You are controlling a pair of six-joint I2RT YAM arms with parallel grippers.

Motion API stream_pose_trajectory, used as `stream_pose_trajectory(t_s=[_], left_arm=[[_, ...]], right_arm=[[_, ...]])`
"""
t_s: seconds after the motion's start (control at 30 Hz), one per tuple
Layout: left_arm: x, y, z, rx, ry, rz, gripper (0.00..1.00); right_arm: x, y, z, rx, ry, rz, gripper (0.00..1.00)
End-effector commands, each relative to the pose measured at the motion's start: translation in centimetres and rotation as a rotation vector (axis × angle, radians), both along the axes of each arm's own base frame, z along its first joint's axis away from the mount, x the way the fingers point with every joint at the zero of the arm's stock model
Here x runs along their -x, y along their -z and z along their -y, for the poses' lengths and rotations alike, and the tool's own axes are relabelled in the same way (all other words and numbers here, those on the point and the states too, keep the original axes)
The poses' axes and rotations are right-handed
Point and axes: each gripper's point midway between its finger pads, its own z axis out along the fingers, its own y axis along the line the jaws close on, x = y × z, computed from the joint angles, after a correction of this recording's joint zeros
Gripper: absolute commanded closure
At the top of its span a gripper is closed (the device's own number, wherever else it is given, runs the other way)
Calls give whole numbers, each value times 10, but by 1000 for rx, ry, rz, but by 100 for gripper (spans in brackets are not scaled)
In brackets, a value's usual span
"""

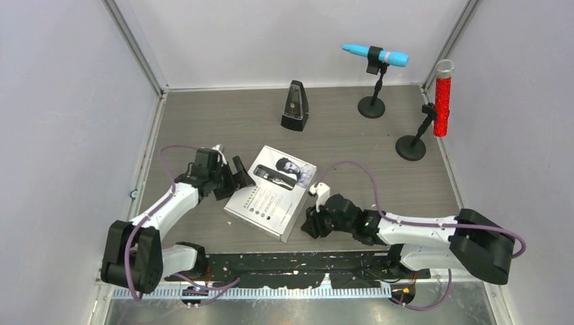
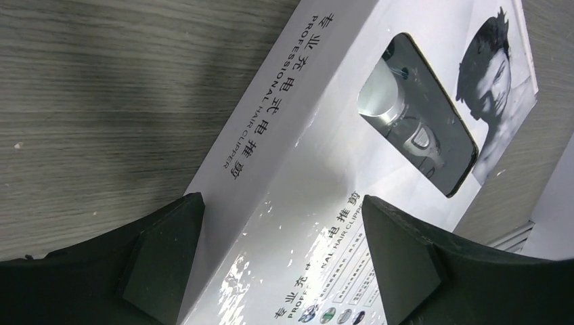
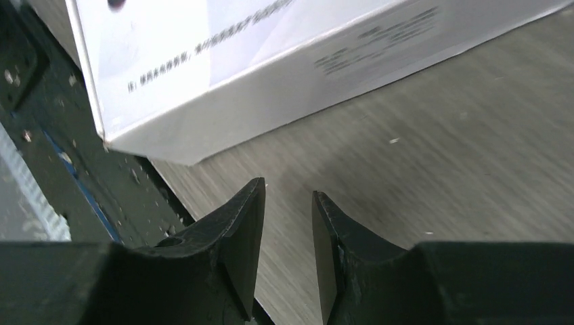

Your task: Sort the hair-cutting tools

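A closed white hair-clipper box (image 1: 271, 193) lies in the middle of the table. Its lid shows a slim black-and-silver clipper (image 2: 413, 122), either printed or behind a window. No loose clipper, comb guards, cylinder, cable or bottle show. My left gripper (image 1: 233, 177) is open at the box's left edge. In the left wrist view (image 2: 281, 203) one finger is over the table and the other over the box lid (image 2: 304, 135). My right gripper (image 1: 313, 223) sits low by the box's near right corner (image 3: 237, 68). Its jaws (image 3: 288, 193) stand narrowly apart with nothing between them.
A black pyramid metronome (image 1: 295, 106) stands at the back centre. A blue microphone (image 1: 374, 55) and a red microphone (image 1: 443, 98) stand on round black bases at the back right. A black mounting rail (image 1: 304, 261) runs along the near edge. Walls close in both sides.
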Motion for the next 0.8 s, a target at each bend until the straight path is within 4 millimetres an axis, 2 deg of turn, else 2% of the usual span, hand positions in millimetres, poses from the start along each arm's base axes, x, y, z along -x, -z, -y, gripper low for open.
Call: stream_pose_trajectory(t_s=[0.0,0.13,0.17,0.27,0.37,0.6,0.67,0.77], left_arm=[[6,-1,2,21,26,18,9],[12,5,8,57,17,5,10],[13,6,10,60,19,2,10],[17,9,17,71,29,-6,10],[18,10,24,107,22,-7,10],[17,8,50,203,9,-8,10],[11,7,53,198,13,-10,10],[-9,2,53,146,20,11,10]], right_arm=[[19,4,-23,3,-141,66,58],[29,19,-43,26,-190,61,58],[27,18,-49,24,-195,63,58],[26,30,-57,60,-200,57,59],[16,27,-67,66,-169,78,60],[-16,24,-69,94,-11,143,60],[-22,24,-70,113,12,156,60],[-34,24,-71,142,53,177,59]])
